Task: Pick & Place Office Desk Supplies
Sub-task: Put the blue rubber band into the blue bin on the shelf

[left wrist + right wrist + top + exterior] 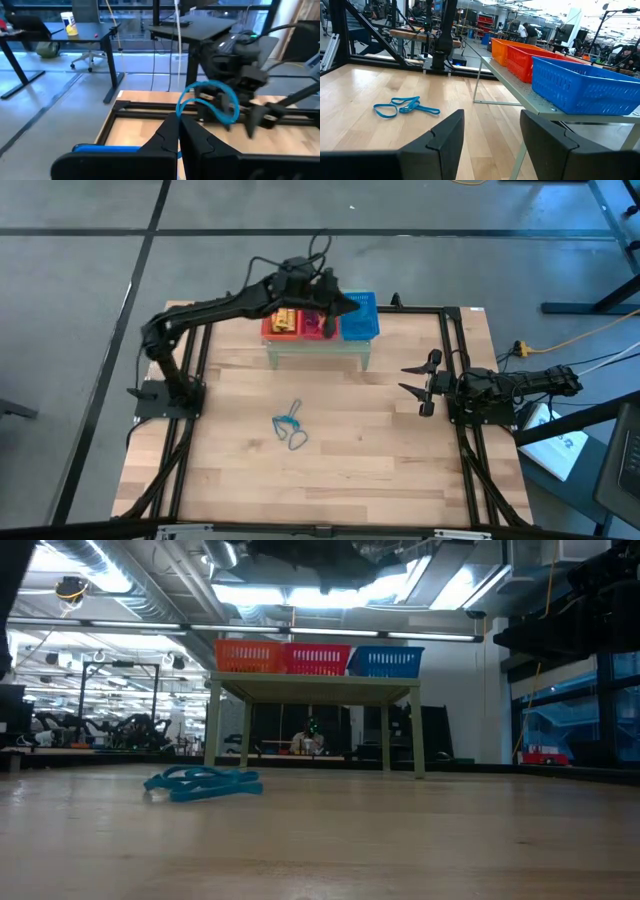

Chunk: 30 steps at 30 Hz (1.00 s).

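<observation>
The left gripper has its fingers pressed together, pinching a thin blue loop that stands up from the tips. In the high view this gripper hangs over the row of 3 mesh baskets, approx. above the line between the red basket and the blue basket. The orange basket is next to the red one, and small yellow-orange blocks lie in it. The baskets stand side by side, touching, on a small shelf near the far edge of the table.

More blue loops lie in a little heap on the bare wood near the table's middle, a bit toward the left edge, well apart from the shelf. The low view shows the same heap flat on the surface, in front of the shelf legs.

The right gripper waits near the right edge of the table, fingers about half open, nothing between them. In the right wrist view the two dark fingers stand apart, with the heap and the baskets farther off.
</observation>
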Available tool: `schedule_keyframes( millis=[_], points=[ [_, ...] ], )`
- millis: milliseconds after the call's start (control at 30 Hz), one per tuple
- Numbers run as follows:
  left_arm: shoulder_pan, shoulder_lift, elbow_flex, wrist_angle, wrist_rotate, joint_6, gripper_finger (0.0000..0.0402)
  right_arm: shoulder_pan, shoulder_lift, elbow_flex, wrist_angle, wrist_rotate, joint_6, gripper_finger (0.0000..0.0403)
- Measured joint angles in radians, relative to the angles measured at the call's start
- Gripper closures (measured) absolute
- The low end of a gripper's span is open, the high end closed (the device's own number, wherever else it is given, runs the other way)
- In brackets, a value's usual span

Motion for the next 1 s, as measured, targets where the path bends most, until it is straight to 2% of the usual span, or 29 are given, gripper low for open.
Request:
schedule_keyframes(
  millis=[100,300,533,700,1000],
  points=[
    [0.017,0.082,0.064,0.002,0.002,0.004,0.0399,0.0,0.0,0.0,0.0,0.0,0.0,0.0208],
    [0.057,0.198,0.103,-0.029,0.017,0.008,0.0399,0.0,0.0,0.0,0.0,0.0,0.001,0.0208],
    [0.079,0.227,0.104,-0.14,0.019,0.062,0.0385,0.0,0.0,0.0,0.0,-0.002,0.001,0.0208],
    [0.09,0.22,0.104,-0.157,-0.008,0.068,0.035,0.0,0.0,0.0,0.0,-0.002,0.001,0.0208],
    [0.093,0.218,0.104,-0.195,-0.012,0.047,0.0254,0.0,0.0,0.0,0.0,-0.002,0.004,0.0208]
  ],
)
